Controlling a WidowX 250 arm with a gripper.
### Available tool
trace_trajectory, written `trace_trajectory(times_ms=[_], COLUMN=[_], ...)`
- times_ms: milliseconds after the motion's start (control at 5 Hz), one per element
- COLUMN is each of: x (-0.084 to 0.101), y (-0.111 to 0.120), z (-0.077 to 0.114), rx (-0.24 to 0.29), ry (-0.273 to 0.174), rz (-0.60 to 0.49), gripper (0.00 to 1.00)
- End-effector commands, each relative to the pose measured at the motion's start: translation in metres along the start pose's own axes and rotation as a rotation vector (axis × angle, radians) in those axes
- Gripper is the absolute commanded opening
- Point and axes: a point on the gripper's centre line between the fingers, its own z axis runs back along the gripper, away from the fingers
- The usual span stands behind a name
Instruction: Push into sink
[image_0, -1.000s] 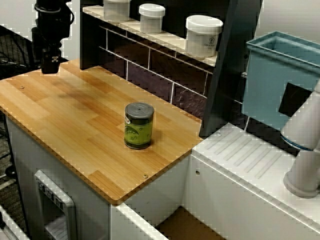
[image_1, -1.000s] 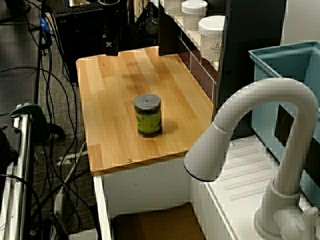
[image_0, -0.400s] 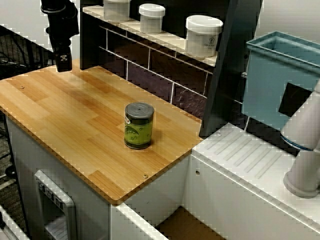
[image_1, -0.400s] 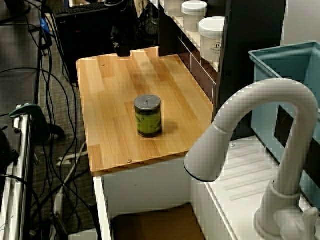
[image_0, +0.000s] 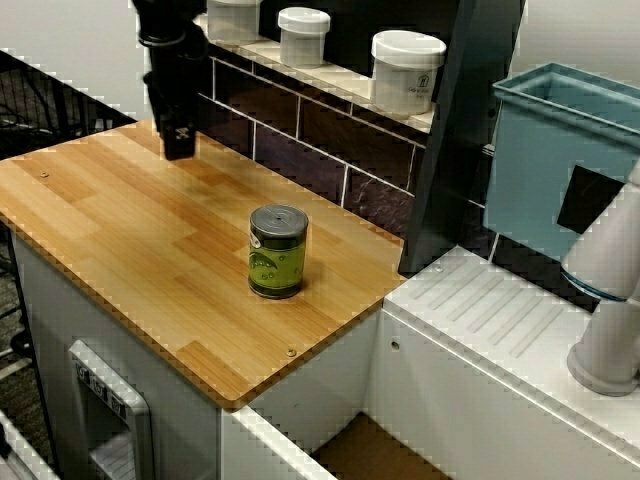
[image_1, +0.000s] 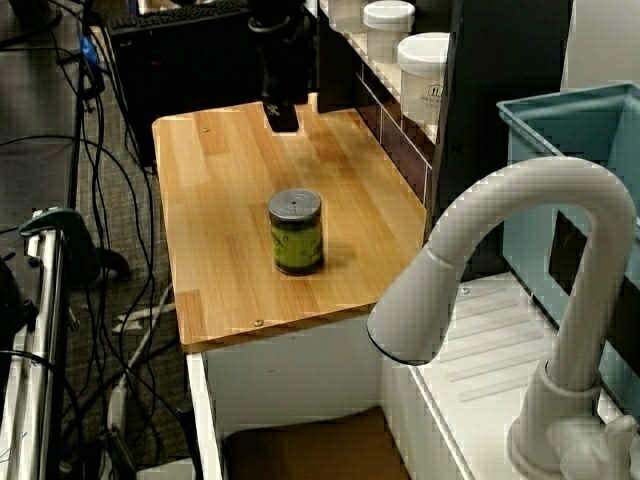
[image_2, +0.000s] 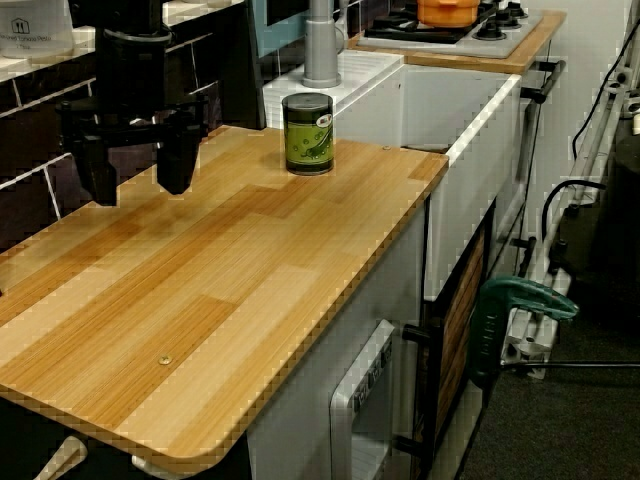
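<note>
One wood counter (image_0: 120, 230) fills most of the high side view, w/ a white sink (image_2: 470, 110) butted against its end; in that view only a corner of the sink's brown floor shows, at 6 o'clock. White ridged drainboard (image_0: 500, 310) and faucet (image_1: 520, 260) sit past the sink, blue tub (image_0: 560, 150) behind them. Back shelf (image_0: 300, 70) carries white jars (image_0: 407, 70).

Black arm comes down at the counter's far end, gripper (image_2: 135, 165) hanging just above the wood, touching nothing. Low view along the counter shows its two fingers (image_2: 175, 150) clearly apart, nothing between them.

Green can (image_0: 277, 250) stands upright on the counter, near the sink-side edge but still fully on the wood, not in the sink. In the high side view the gripper (image_0: 178, 140) is at about 10 o'clock from the can, well apart from it. In the view over the faucet the gripper (image_1: 282, 115) sits at 12 o'clock from the can (image_1: 295, 231).
</note>
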Motion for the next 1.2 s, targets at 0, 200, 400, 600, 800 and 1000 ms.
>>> trace_trajectory(times_ms=[0,200,400,600,800,1000], x=[0.009,0.005,0.003,0.008,0.014,0.026], y=[-0.035,-0.052,-0.075,-0.089,-0.098,-0.109], z=[0.021,0.024,0.021,0.018,0.017,0.015], rx=[-0.027,-0.024,-0.012,-0.013,-0.018,-0.017], ry=[0.012,0.006,0.015,0.019,0.019,0.026], rz=[0.064,0.049,0.087,0.106,0.129,0.138], gripper=[1.00,1.00,1.00,1.00,1.00,1.00])
